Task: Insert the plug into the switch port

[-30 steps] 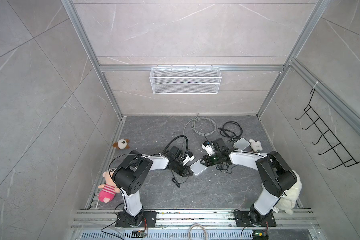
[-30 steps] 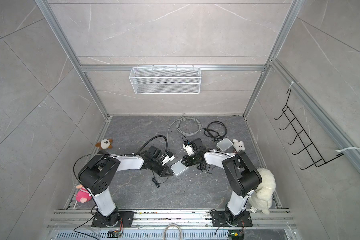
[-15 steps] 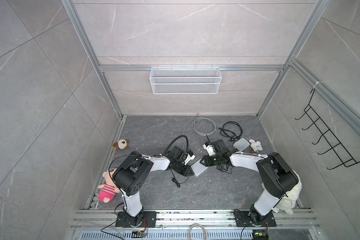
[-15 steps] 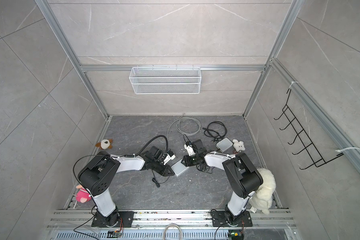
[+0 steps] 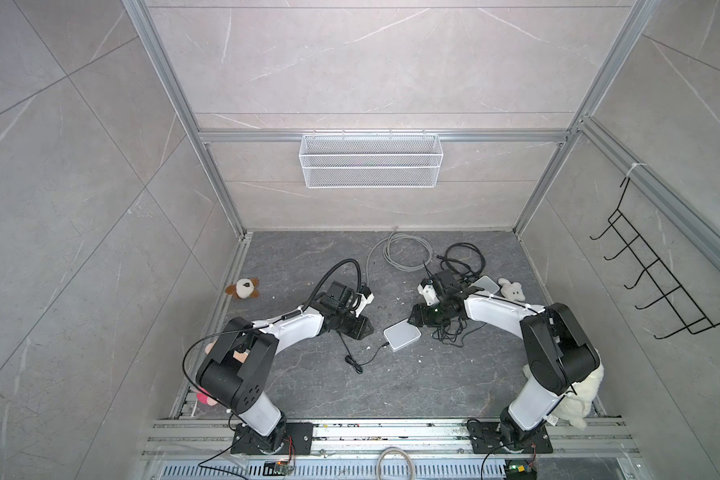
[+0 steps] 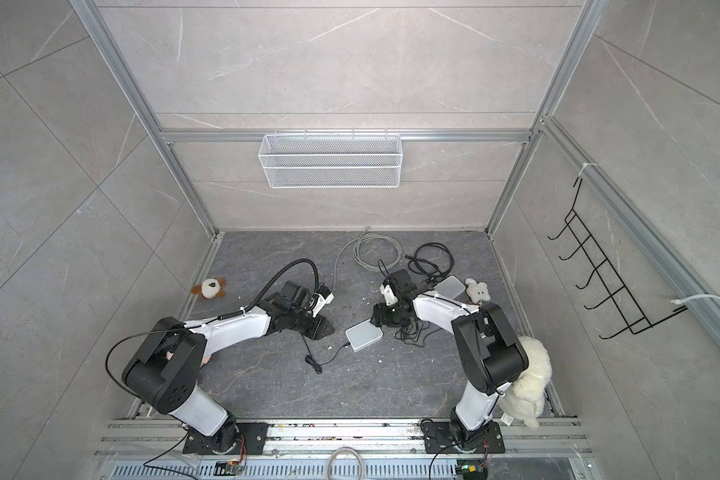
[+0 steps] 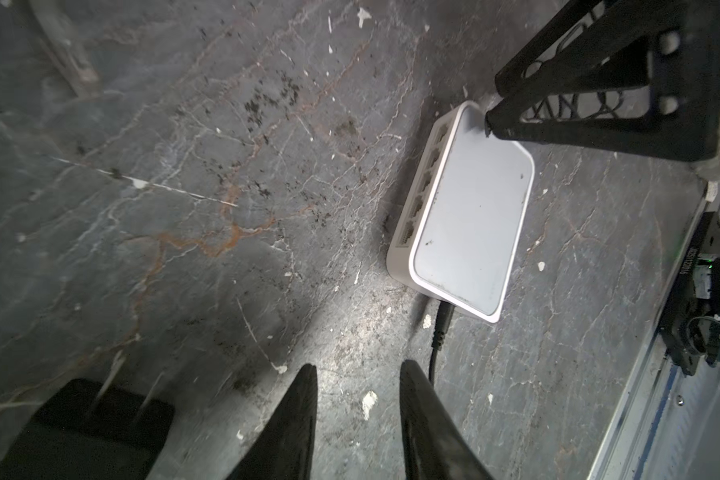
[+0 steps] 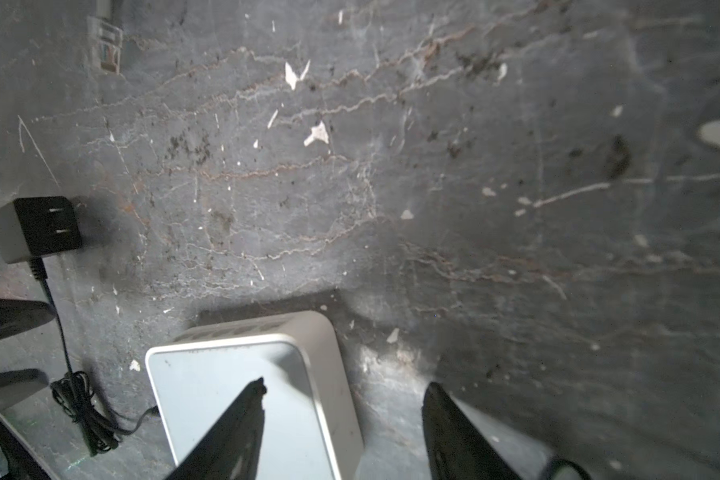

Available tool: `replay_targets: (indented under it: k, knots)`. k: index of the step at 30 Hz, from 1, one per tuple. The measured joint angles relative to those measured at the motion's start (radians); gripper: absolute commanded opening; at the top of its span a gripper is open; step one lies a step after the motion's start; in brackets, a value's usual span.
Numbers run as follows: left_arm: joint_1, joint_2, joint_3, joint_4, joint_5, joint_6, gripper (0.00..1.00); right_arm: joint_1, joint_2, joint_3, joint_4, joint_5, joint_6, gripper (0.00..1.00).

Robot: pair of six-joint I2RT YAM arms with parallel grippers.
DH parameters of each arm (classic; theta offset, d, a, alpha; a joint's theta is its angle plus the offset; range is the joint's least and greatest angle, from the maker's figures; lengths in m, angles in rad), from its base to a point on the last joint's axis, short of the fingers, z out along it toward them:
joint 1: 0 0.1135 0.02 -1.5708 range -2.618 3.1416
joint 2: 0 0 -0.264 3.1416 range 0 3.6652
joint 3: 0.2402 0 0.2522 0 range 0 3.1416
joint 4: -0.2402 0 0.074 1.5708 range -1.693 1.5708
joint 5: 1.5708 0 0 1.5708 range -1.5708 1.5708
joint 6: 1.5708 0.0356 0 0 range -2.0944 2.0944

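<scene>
The white switch (image 5: 400, 336) (image 6: 363, 335) lies flat on the grey floor between the arms. Its row of ports (image 7: 427, 183) faces the open floor. The black plug (image 7: 442, 319) meets the switch's side wall (image 7: 437, 291), and its thin cable (image 5: 366, 360) trails off over the floor. My left gripper (image 7: 358, 368) (image 5: 366, 328) is open, empty, and a short way back from the plug. My right gripper (image 8: 344, 384) (image 5: 412, 322) is open over the switch's far corner. One of its fingers (image 8: 242, 419) is above the lid (image 8: 208, 390), the other beside it.
A black two-pronged power adapter (image 8: 38, 228) (image 7: 92, 424) lies near the left gripper. A grey cable coil (image 5: 404, 253), a black cable coil (image 5: 462, 257) and a second white box (image 5: 485, 284) sit at the back. Plush toys (image 5: 244, 287) (image 5: 512, 289) (image 5: 578, 399) line the sides.
Both grippers have opened. The left gripper has let go of the plug end and drawn back a little from the switch. The right gripper's fingers have spread over the switch's corner.
</scene>
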Motion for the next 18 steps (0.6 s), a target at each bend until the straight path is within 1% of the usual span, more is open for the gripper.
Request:
replay_targets:
  k: [4,6,8,9,10,11,12,15,18]
  knots:
    - [-0.032,-0.019,0.013,0.01,0.003,-0.064,0.28,0.0,-0.008,0.023,-0.036,-0.001,-0.011,0.63]
    - [-0.087,-0.03,0.01,0.019,-0.006,-0.104,0.28,-0.001,-0.008,0.036,-0.05,-0.006,-0.012,0.62]
    - [-0.152,-0.041,0.003,0.039,-0.039,-0.149,0.29,-0.001,-0.007,0.046,-0.067,-0.011,-0.009,0.61]
    - [-0.177,-0.044,-0.003,0.049,-0.056,-0.174,0.29,-0.002,-0.007,0.05,-0.08,-0.012,-0.003,0.61]
    - [-0.201,-0.05,-0.018,0.068,-0.079,-0.202,0.3,-0.002,-0.007,0.052,-0.098,-0.011,0.004,0.64]
    - [-0.213,-0.054,-0.034,0.086,-0.107,-0.227,0.34,-0.002,-0.008,0.053,-0.116,-0.01,0.012,0.67]
    - [-0.215,-0.055,-0.048,0.1,-0.137,-0.248,0.36,-0.002,-0.012,0.051,-0.137,-0.007,0.029,0.69]
    - [-0.198,-0.036,-0.059,0.115,-0.229,-0.282,0.36,-0.002,-0.058,0.012,-0.184,-0.01,0.092,0.72]
    - [-0.18,0.032,-0.002,0.123,-0.274,-0.285,0.36,-0.003,-0.11,-0.042,-0.197,-0.044,0.169,0.72]
